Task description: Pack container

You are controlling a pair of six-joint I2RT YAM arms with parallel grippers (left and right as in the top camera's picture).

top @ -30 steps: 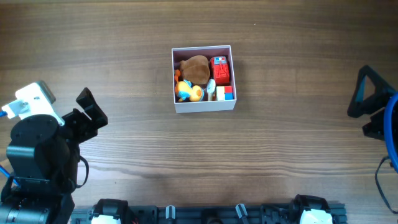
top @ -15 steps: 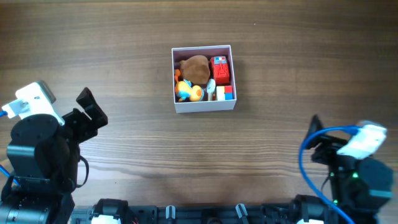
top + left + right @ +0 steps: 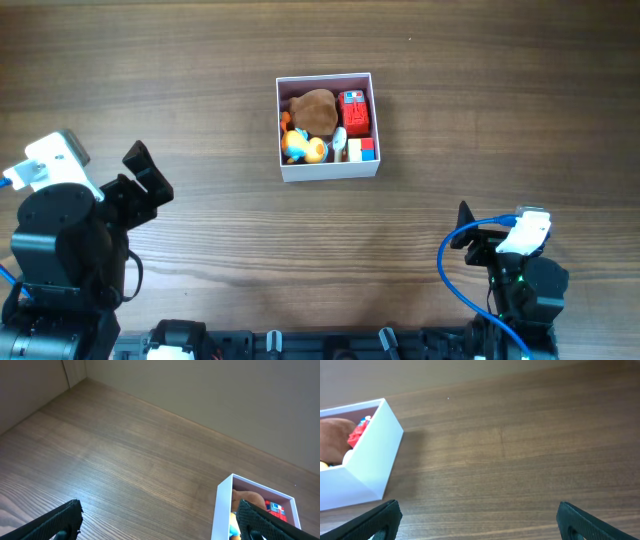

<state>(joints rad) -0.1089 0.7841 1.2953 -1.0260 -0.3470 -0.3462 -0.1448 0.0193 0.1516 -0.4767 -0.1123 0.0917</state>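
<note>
The container [image 3: 329, 169], a square white-walled box with a pink inside, sits in the middle of the wooden table. It holds a brown plush toy [image 3: 315, 110], a red block toy [image 3: 354, 112], a yellow and blue duck toy [image 3: 300, 147] and small coloured blocks [image 3: 361, 149]. My left gripper [image 3: 145, 175] is open and empty at the left, far from the box. My right gripper [image 3: 470, 232] is open and empty at the lower right. The container shows at the right in the left wrist view [image 3: 223, 510] and at the left in the right wrist view [image 3: 370, 455].
The table [image 3: 480, 90] is dark wood. A blue cable [image 3: 452, 270] loops beside the right arm. A black rail with fittings [image 3: 330, 342] runs along the front edge. A wall stands behind the table [image 3: 225, 395].
The right arm has swung in from the right edge toward the front and lower right, folding down near its base. The left arm and the container have not moved.
</note>
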